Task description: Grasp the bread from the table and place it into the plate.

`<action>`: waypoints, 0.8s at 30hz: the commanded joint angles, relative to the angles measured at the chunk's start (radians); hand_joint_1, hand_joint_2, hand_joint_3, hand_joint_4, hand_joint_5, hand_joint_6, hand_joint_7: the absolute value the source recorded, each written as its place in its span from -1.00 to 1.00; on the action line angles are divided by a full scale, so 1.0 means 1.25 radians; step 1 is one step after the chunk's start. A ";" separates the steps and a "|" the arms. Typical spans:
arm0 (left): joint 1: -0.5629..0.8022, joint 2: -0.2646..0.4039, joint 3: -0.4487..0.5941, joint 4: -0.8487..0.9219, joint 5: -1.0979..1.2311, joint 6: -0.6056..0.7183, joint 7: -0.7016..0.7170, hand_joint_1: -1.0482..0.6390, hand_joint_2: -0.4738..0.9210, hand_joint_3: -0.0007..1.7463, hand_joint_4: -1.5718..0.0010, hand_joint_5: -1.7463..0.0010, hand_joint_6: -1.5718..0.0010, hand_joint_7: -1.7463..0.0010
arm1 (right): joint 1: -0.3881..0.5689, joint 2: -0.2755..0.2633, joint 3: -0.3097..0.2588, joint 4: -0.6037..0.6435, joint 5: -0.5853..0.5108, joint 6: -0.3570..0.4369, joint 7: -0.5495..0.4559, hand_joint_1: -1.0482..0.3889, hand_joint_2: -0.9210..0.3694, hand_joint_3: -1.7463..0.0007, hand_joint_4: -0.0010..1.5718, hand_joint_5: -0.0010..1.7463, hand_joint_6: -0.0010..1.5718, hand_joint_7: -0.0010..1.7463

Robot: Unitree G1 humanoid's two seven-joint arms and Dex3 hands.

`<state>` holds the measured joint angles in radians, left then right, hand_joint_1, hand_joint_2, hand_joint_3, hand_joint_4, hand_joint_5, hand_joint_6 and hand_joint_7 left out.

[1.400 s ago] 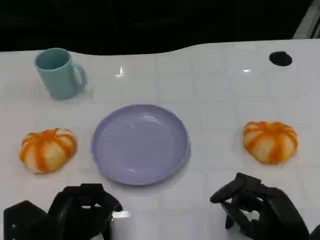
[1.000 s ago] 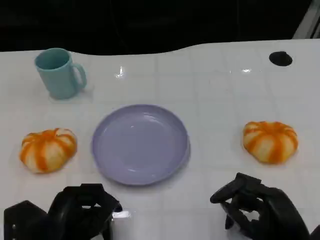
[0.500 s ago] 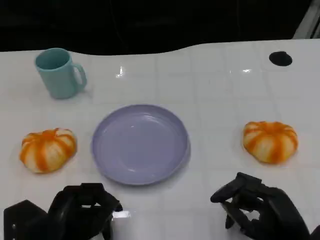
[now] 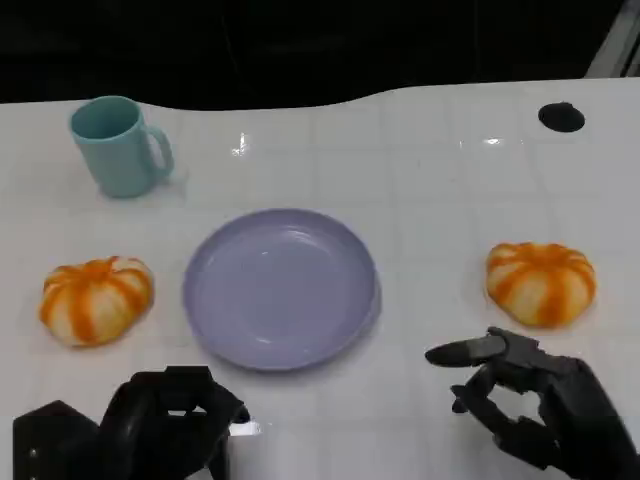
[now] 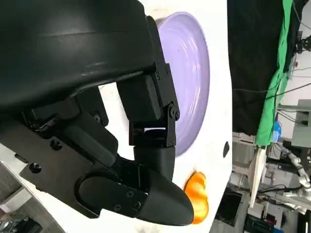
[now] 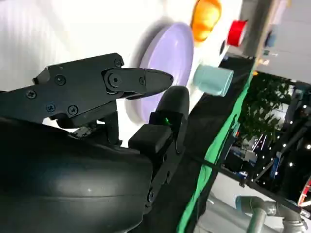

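Two orange-striped round breads lie on the white table: one left of the plate (image 4: 96,298), one right of it (image 4: 540,282). The lavender plate (image 4: 280,288) sits between them with nothing on it. My right hand (image 4: 530,405) hovers at the near edge, just in front of the right bread, fingers spread apart and holding nothing. My left hand (image 4: 160,425) sits low at the near left, fingers curled in on nothing, short of the left bread. The left wrist view shows the plate (image 5: 192,73) and a bread (image 5: 197,199) past my curled fingers (image 5: 146,145). The right wrist view shows the plate (image 6: 167,60) and a bread (image 6: 206,17).
A teal mug (image 4: 120,146) stands at the back left, also in the right wrist view (image 6: 214,80). A small black disc (image 4: 561,117) lies at the back right. A dark drop lies beyond the table's far edge (image 4: 320,100). A red object (image 6: 236,33) stands off the table.
My right hand has uncurled its fingers, with one now pointing left, and has shifted slightly right and higher. The left hand, breads and plate have not moved.
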<state>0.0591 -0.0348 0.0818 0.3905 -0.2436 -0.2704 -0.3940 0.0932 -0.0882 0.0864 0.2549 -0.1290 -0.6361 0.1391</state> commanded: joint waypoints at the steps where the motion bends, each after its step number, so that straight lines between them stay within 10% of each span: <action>1: 0.006 0.004 0.002 -0.010 -0.002 0.007 0.010 -1.00 0.66 -0.60 -1.00 -0.40 -0.84 0.21 | -0.030 -0.040 -0.032 -0.031 -0.060 -0.017 -0.051 -0.23 -1.00 0.85 -0.46 -0.02 -0.22 -0.65; 8: 0.007 0.005 0.005 -0.013 -0.006 0.011 0.008 -1.00 0.64 -0.60 -1.00 -0.39 -0.83 0.22 | -0.065 -0.110 -0.050 -0.075 -0.257 0.007 -0.161 -0.28 -1.00 0.94 -0.63 -0.26 -0.36 -0.82; 24: 0.010 0.004 0.002 -0.013 -0.002 0.008 0.009 -1.00 0.64 -0.59 -1.00 -0.39 -0.83 0.21 | -0.148 -0.242 0.010 -0.134 -0.625 0.302 -0.271 -0.40 -0.98 1.00 -1.00 -0.42 -0.60 -1.00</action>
<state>0.0632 -0.0400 0.0801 0.3807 -0.2474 -0.2582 -0.3896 -0.0711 -0.3602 0.0791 0.0930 -0.8766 -0.3024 -0.1953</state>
